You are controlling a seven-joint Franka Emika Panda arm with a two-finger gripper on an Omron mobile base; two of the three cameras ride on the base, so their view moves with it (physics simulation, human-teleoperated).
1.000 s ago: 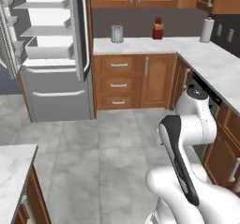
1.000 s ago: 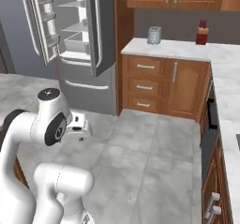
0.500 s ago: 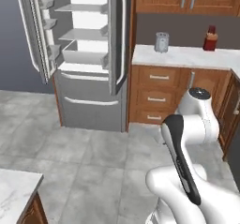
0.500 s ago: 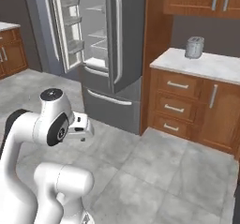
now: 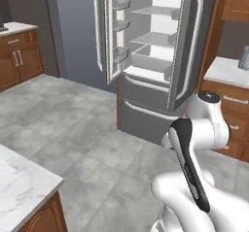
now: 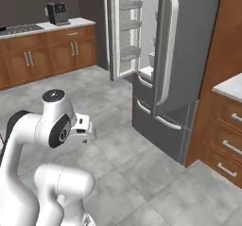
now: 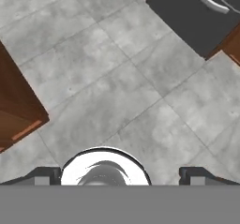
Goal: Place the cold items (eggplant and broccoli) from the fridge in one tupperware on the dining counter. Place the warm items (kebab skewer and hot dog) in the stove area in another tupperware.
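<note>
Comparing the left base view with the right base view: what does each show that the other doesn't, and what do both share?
Left base view alone: a marble counter corner at lower left and a grey canister on the counter at right. Right base view alone: a coffee machine on the far counter, and the hand near the arm's elbow. Both: the fridge with its doors open, wood cabinets and grey tiled floor.

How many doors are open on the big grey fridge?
2. The left grey fridge door swings out, with white shelves on its inner side. The right grey fridge door also stands open, its long silver handle facing us. The drawer below stays shut.
</note>
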